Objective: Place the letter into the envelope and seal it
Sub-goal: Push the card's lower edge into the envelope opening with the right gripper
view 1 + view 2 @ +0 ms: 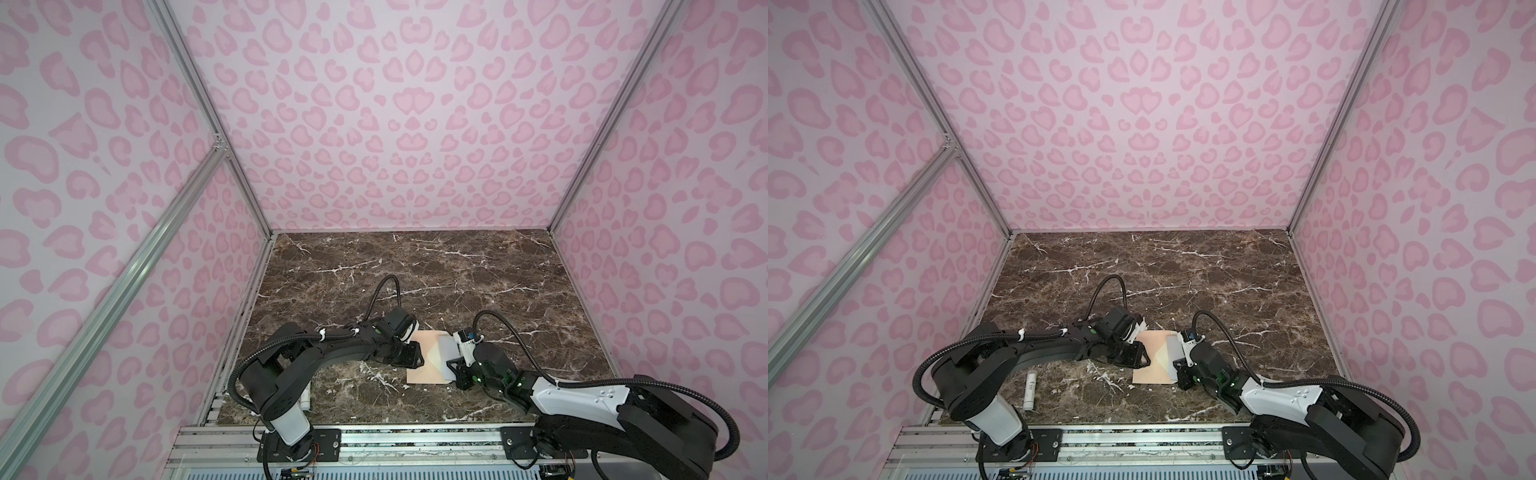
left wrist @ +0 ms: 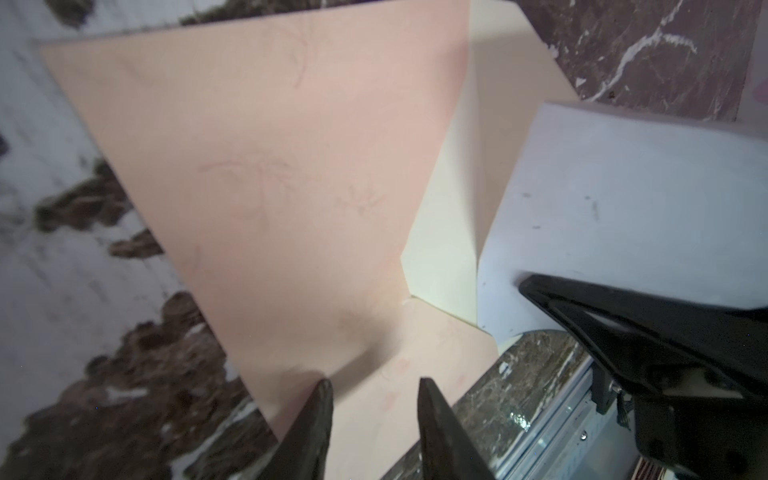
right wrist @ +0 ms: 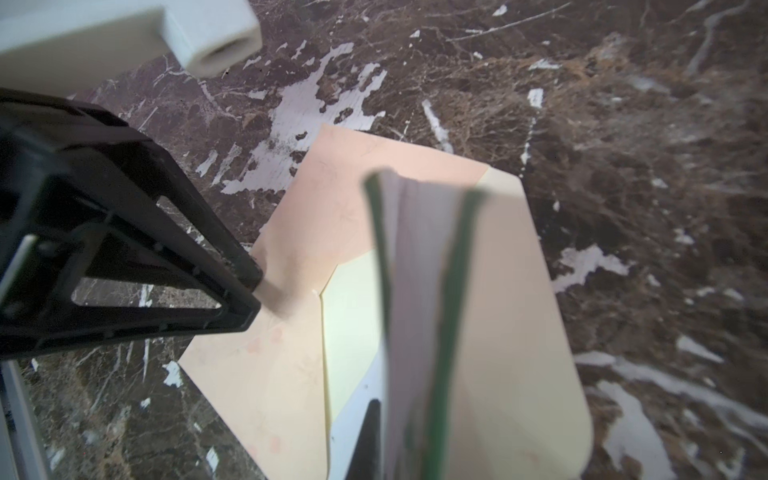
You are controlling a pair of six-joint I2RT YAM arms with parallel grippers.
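- The envelope lies flat on the brown marble table, low in the middle of both top views. Its flap is open toward the right and the paler cream inside shows.
- No writing shows on its peach face in the left wrist view, only faint pinkish marks.
- The letter stands tilted at the envelope's right side, over the open flap.
- In the right wrist view the letter fills the lower middle. It is edge-on and blurred, with two dark green edge lines and no text that can be read.
- The right gripper has its jaws closed on the letter, gripping it at the lower right edge.
- The left gripper stands partly spread with nothing between its jaws. Its tips are down at the envelope's left part; whether they press on it I cannot tell.
- A white glue-stick tube lies at the lower left of the table, well apart from the envelope. Its small dark print is too small to read.
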